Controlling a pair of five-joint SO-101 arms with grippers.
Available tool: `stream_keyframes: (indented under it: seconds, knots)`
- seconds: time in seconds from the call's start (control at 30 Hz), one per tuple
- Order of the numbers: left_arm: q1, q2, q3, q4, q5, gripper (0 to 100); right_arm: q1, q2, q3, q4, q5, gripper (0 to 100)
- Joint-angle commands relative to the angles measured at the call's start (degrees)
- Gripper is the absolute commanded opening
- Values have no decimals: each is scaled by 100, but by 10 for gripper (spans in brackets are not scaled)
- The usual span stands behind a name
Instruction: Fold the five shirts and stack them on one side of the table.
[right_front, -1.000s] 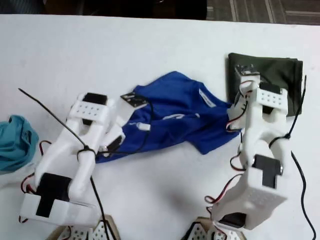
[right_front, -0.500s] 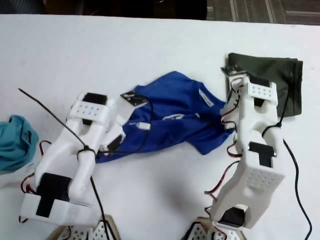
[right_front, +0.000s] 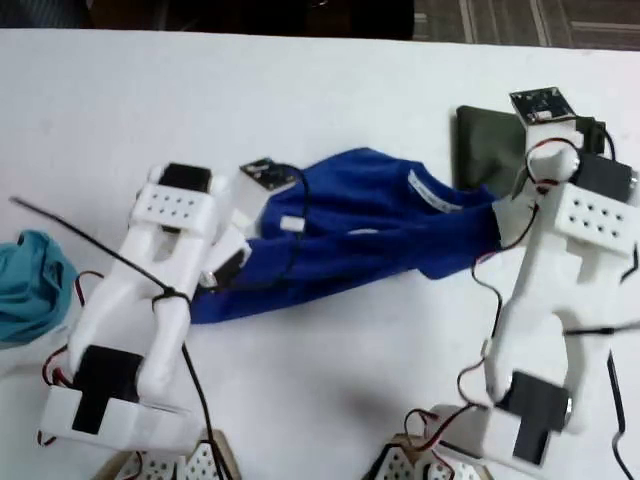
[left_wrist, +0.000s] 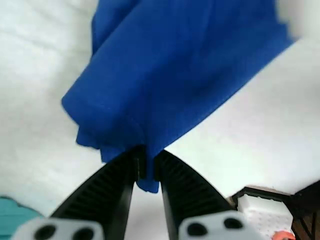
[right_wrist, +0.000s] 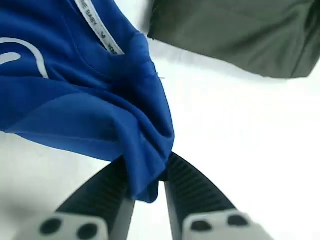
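Swinging toward 3 o'clock, the right gripper (right_wrist: 146, 167) has stretched the blue shirt (right_front: 370, 230) taut across table centre. It and the left gripper (left_wrist: 146, 157) each pinch an opposite end, likely readying a fold.

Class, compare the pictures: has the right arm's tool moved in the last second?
Yes. The right tool moved rightward past the left edge of the dark green shirt, pulling the blue shirt taut.
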Motion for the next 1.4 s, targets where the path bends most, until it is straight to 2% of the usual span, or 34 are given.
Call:
stream_keyframes:
  seconds: [0.0, 0.17, 0.33, 0.43, 0.57, 0.77, 0.83, 0.93, 1.13, 1.27, 1.37]
  knots:
    - [44, -79, -734, 598, 44, 28, -127, -558, -97, 207, 53, 19]
    - [9, -79, -822, 941, 229, 28, -532, -602, 1345, 136, 79, 19]
    - [79, -70, -154, 598, 308, 28, -629, -646, 3209, -1385, 756, 21]
    - [70, -70, 127, 360, 308, 28, -620, -646, 3815, -1727, 1134, 33]
    - [62, -70, 338, 176, 308, 28, -549, -787, 3798, -1112, 1433, 150]
    - [62, -62, 338, 97, 308, 28, -4, -2167, 3455, -1235, 1433, 138]
    - [62, -62, 321, 97, 308, 28, -13, -2431, 3587, -1481, 1187, 138]
    - [97, -62, 347, -35, 308, 28, -391, -2422, 3930, -1956, 932, 138]
    - [88, -53, 365, -158, 308, 28, -1560, -1490, 4563, -3213, 519, 138]
    - [35, -70, 365, -70, 308, 28, -1719, -356, 4246, -3767, 387, 138]
    - [-9, -70, 365, -26, 308, 28, -1692, 655, 3534, -3732, 396, 138]
